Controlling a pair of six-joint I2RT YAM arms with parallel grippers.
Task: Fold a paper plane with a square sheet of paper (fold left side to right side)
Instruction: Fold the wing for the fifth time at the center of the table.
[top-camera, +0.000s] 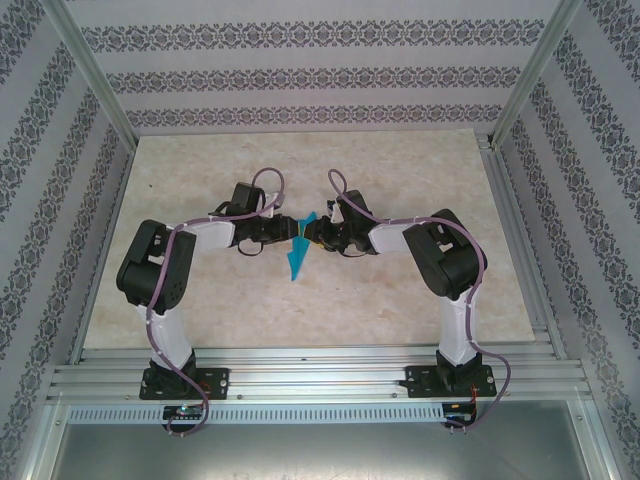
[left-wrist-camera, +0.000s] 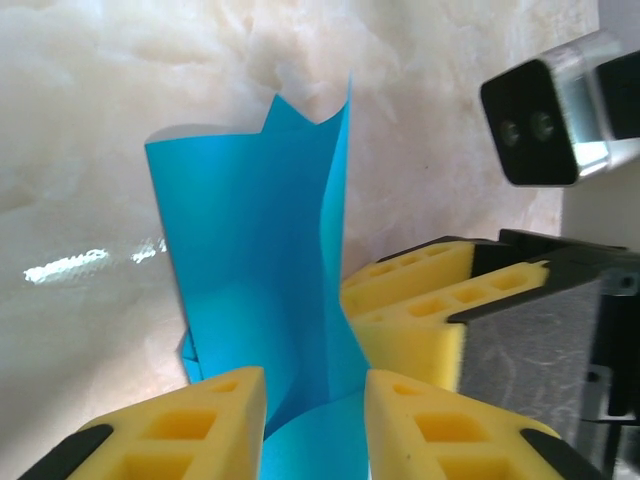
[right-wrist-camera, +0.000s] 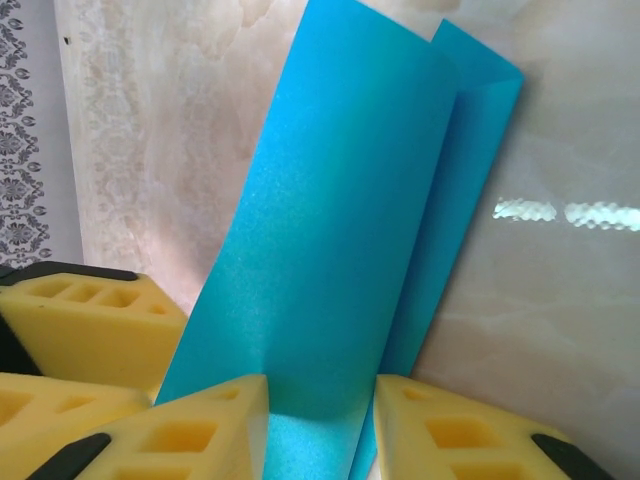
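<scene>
- The paper plane (top-camera: 297, 258) (cyan-blue paper creased lengthwise into a narrow pointed strip) lies at the centre of the top view. Its tip aims toward the bottom of the frame and its upper end sits between the two grippers.
- In the left wrist view it rises from bottom centre to the upper middle. Its panels stand up rather than lying flat, and the top edge is notched.
- In the right wrist view it leans from bottom centre to upper right, with a second layer showing along its right edge.
- The left gripper (top-camera: 286, 238) reaches in from the left. Its yellow fingers (left-wrist-camera: 215, 420) stand narrowly apart with blue paper filling the gap (I cannot tell whether the jaws actually press on it).
- The right gripper (top-camera: 316, 236) reaches in from the right. Its yellow fingers (right-wrist-camera: 450, 430) are also narrowly parted around the paper, and again I cannot tell whether they grip it.
- The two grippers almost meet at the paper.
- Below is the marbled beige counter (top-camera: 400, 310), with patterned walls (top-camera: 300, 80) around it.
</scene>
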